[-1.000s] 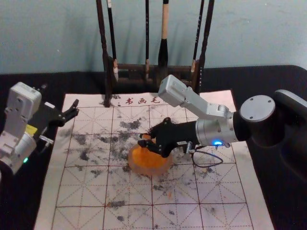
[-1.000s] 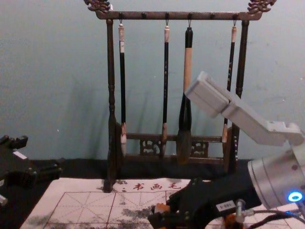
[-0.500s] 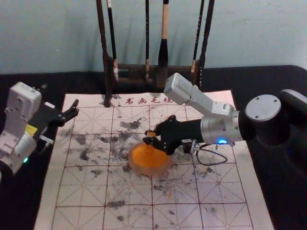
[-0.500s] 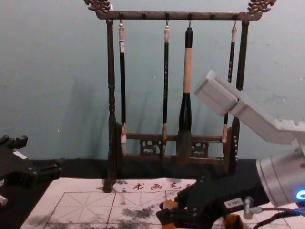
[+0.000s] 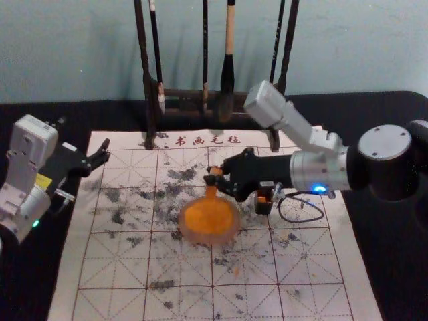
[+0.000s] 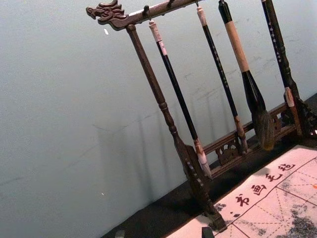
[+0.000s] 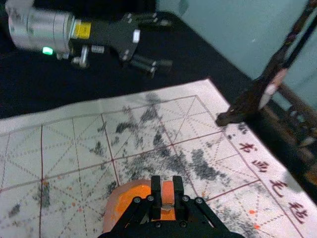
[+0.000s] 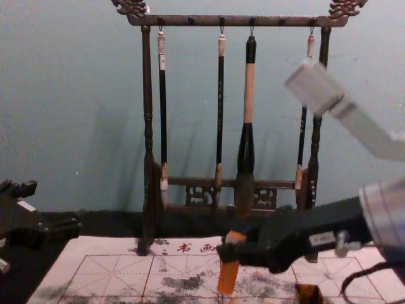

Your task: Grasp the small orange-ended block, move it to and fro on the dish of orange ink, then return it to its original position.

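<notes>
Head view. The right gripper (image 5: pixel 214 175) is found at 12 o'clock of the dish (image 5: pixel 208 240), clenched on the orange-ended block (image 5: pixel 212 190). The block's lower end is presented near the far rim; contact with the orange ink (image 5: pixel 208 215) cannot be confirmed. A small dark box (image 5: pixel 263 202) is noted between 2 and 3 o'clock of the dish. The left gripper (image 5: pixel 105 151) is parked at 10 o'clock of the dish, its jaws spread and nothing held.

Left wrist view. The brush rack (image 6: pixel 161 101) is seen; no load is recorded between the parted fingertips.

Right wrist view. The block is held between both fingers, squarely pinched, with the inked dish behind it.

Chest view. The block is gripped at its upper part and hangs with a slight lean, the lower end pointing to between 6 and 7 o'clock. The box lies between 3 and 4 o'clock of it.

Handling is assessed as follows: the block is judged light and stiff, not fragile, but likely slippery wherever wetted. The present hold on the upper part is considered correct — the inked end should be left free. With so short a grip, twisting could be caused by drag in the dish; light pressure and a firm pinch are advised.
</notes>
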{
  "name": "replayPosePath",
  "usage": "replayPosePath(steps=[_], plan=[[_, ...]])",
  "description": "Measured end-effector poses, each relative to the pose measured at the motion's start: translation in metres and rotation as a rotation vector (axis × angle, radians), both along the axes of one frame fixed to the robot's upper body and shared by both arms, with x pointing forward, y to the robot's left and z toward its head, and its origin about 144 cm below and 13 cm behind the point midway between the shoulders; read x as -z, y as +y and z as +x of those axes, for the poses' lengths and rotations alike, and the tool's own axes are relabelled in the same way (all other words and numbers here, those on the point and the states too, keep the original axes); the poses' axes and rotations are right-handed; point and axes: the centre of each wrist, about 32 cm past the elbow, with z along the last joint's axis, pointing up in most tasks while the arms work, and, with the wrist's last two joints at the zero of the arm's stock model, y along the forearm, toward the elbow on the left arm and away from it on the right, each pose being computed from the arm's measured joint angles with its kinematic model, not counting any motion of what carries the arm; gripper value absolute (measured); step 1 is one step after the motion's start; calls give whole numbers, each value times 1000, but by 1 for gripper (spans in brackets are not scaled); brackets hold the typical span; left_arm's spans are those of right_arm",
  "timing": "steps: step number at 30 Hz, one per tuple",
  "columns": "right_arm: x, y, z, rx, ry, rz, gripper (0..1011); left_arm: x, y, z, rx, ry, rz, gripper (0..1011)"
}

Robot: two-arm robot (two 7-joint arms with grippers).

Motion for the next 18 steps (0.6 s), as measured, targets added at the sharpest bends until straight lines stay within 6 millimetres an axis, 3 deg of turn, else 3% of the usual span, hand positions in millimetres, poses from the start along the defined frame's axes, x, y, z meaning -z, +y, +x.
replayPosePath(steps=[8,18], plan=[[-17,-21,-17,97,17,65,114,0,0,0,0,0,0,1001],[-22,-44,-48,247,24,86,116,0,0,0,0,0,0,1001]])
